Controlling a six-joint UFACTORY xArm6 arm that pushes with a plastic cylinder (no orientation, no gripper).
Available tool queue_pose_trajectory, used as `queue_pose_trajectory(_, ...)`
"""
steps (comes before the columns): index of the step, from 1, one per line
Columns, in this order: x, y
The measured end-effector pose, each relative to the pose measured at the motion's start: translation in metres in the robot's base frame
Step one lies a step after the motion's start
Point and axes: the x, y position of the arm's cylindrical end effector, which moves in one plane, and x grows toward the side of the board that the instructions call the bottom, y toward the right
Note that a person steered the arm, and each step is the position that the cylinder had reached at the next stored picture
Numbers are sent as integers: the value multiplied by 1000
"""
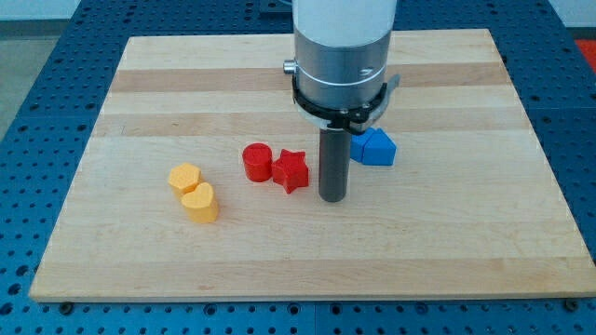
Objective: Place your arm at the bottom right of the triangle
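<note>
Near the middle of the wooden desk (447, 242), you see my tip (333, 198) resting on the surface, at the lower end of the dark rod that hangs from the silver and white arm (341, 46). No claw shows anywhere in the view, so you cannot tell any claw state; the arm ends only in this rod.

Just to the view's left of my tip lies the red star block (291, 171), close to the rod but with a thin strip of desk showing between them. Touching the star's left side stands the red cylinder block (256, 161).

To the view's upper right of my tip sit two blue blocks side by side, a triangle block on the right and another blue block at its left; the rod hides the left part of the other block, so its full shape is uncertain. If you take the right-hand one as the triangle of the task, my tip stands at its lower left, near it, and the rod does not touch it.

Well apart, toward the view's left, you find two yellow blocks in contact: a yellow block of rounded, roughly hexagonal form (184, 177) and, just below and right of it, a yellow heart block (199, 202).

Around the desk runs a blue perforated base (37, 56).
</note>
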Motion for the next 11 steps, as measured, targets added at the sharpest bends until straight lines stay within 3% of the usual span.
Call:
queue_pose_trajectory(4,-9,34)
queue_pose_trajectory(8,-26,104)
queue_pose_trajectory(11,-26,80)
